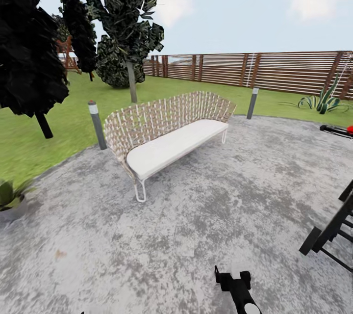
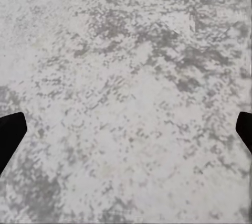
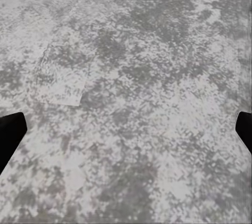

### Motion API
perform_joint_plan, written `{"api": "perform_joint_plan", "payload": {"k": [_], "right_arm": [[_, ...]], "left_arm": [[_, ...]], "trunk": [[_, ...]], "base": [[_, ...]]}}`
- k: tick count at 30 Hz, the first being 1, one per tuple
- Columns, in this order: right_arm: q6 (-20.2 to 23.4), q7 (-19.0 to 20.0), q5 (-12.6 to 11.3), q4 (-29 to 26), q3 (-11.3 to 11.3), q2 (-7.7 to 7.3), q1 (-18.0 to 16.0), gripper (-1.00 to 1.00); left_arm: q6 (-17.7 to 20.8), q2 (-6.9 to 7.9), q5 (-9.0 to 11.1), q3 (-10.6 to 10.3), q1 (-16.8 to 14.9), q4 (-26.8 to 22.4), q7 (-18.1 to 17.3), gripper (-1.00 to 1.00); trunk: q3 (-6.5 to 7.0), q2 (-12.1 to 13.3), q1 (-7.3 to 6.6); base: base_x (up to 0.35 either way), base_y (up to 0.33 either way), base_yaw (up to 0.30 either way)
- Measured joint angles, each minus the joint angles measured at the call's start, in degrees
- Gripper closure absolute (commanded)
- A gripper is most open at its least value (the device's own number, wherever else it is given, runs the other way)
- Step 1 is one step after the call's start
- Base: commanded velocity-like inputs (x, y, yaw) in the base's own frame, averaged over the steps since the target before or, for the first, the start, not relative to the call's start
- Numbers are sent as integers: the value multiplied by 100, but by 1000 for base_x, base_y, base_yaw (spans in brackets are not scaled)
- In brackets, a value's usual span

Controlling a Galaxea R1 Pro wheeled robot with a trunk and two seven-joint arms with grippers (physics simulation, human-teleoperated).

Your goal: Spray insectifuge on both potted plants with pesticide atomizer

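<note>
Head view, nearest first: a black gripper point(image 1: 234, 282) pokes in at the bottom edge, cut off, which arm's I cannot tell. Both wrist views look down on mottled grey patio point(image 2: 126, 98), with the dark fingers point(image 2: 10, 132) of each gripper spread to opposite edges, nothing between them. At the left edge a potted plant point(image 1: 11, 198) sits half cropped where patio meets lawn point(image 1: 44, 152). Black frame parts point(image 1: 328, 230) intrude at right, unclear. Mid-patio stands a woven bench point(image 1: 166, 132), flanked by two bollard lamps point(image 1: 96, 124). Beyond lie trees point(image 1: 122, 24), an agave point(image 1: 323, 100) and a slat fence point(image 1: 274, 71).
</note>
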Motion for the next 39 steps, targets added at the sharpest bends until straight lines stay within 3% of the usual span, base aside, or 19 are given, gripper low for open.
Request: {"api": "perform_joint_plan", "payload": {"k": [14, 29, 39], "right_arm": [[0, 0, 8, 1, 3, 0, 0, -100], [-1, -8, 8, 7, 4, 1, -1, -100], [0, -9, 8, 9, 2, 0, 0, -100]], "left_arm": [[0, 0, 0, 0, 0, -1, 1, -100], [0, -1, 0, 0, 2, -2, 1, -100], [-2, -2, 0, -2, 0, 0, 0, -100]], "trunk": [[0, 0, 0], [0, 0, 0], [0, 0, 0]], "base": [[338, 59, -255], [338, 15, -19], [338, 0, -215]]}}
